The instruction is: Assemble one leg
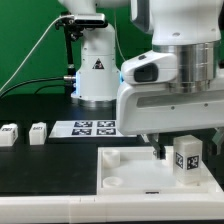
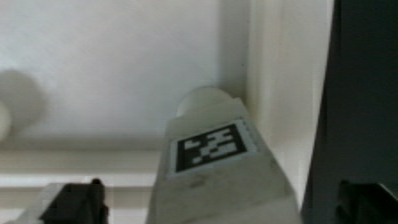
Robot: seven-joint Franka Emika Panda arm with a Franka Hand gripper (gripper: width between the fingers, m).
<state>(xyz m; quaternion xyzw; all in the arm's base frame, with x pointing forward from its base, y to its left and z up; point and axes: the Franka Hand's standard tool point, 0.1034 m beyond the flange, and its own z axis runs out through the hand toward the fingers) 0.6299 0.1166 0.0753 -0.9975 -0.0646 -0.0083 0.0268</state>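
The gripper hangs low over the near part of the white panel, with the leg between its fingers. The leg stands upright, its marker tag facing the exterior camera, with its lower end on the panel's recessed surface. In the wrist view the leg runs straight out from the gripper, tag up, its far tip close to an inner corner of the panel. The dark fingers lie apart on either side of the leg, so the jaws look open around it. Two more legs and the marker board lie on the table, well apart from the gripper.
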